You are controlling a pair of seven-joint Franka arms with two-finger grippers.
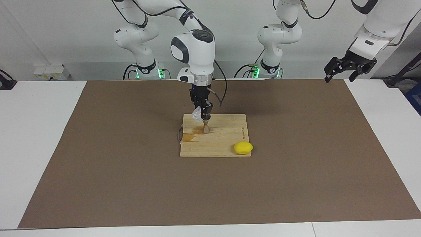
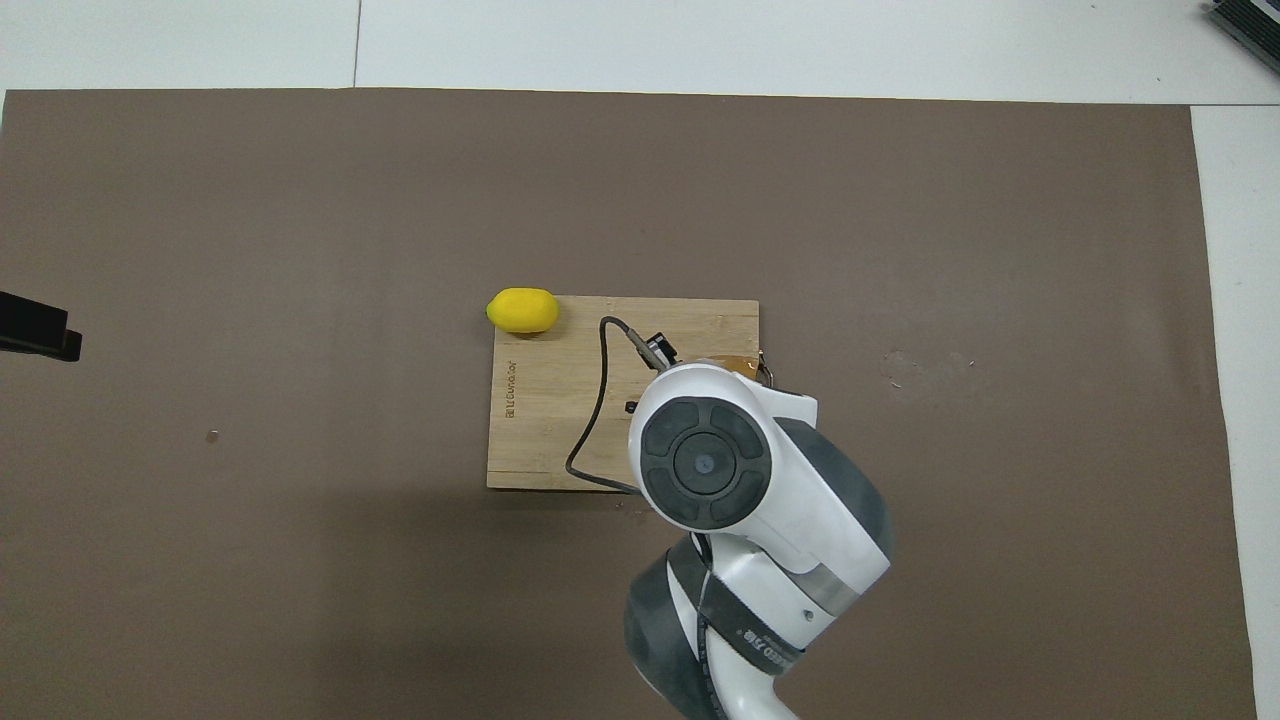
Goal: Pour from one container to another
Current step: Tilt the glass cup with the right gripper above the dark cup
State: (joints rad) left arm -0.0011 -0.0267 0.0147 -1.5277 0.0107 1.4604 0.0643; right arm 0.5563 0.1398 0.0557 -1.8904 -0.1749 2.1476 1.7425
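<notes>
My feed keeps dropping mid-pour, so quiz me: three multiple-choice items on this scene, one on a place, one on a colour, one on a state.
1. Where does the small grey metal hourglass-shaped jigger stand?
A. on the rectangular wooden cutting board
B. on the brown mat
C. on the white table

2. What colour is the oval fruit at the board's corner?
A. green
B. yellow
C. red

3. What does the right hand hold?
A. nothing
B. the fruit
C. the small clear glass cup, tilted over the jigger

Answers: 1 A, its foot rests on the board. 2 B, plainly yellow. 3 C, the cup sits tipped in the shut fingers.
</notes>
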